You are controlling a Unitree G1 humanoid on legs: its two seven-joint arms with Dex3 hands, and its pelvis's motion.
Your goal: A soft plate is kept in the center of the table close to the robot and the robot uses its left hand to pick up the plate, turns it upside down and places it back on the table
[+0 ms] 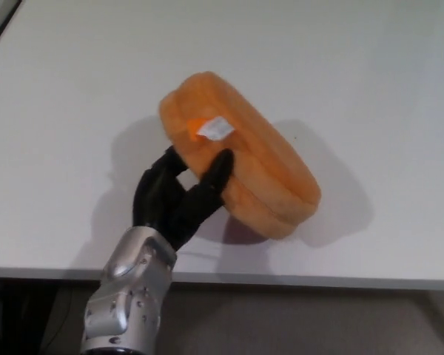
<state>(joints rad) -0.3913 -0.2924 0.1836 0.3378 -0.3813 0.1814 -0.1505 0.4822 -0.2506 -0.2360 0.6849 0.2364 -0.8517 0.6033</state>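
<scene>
forearm (126,303) cut off at bottom edge; plate (237,155) hides fingers behind it; label (214,129) print unreadable.

Plate (244,159) tilted above table (74,89) (near its front edge), left hand (179,196) gripping its left end, seemingly underneath.

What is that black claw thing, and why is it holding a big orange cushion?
That is a robot's left hand, black, with a thumb and two thick fingers, on a silver arm. The picture comes from a camera on the robot's head, looking down, so you see what the robot sees. The orange thing is a soft plate, puffy like a cushion. The hand grips it at one edge and holds it tilted over the white table. A small white tag shows on the plate. The robot's job is to flip the plate upside down and set it back. Its right hand is not in the picture.
</scene>
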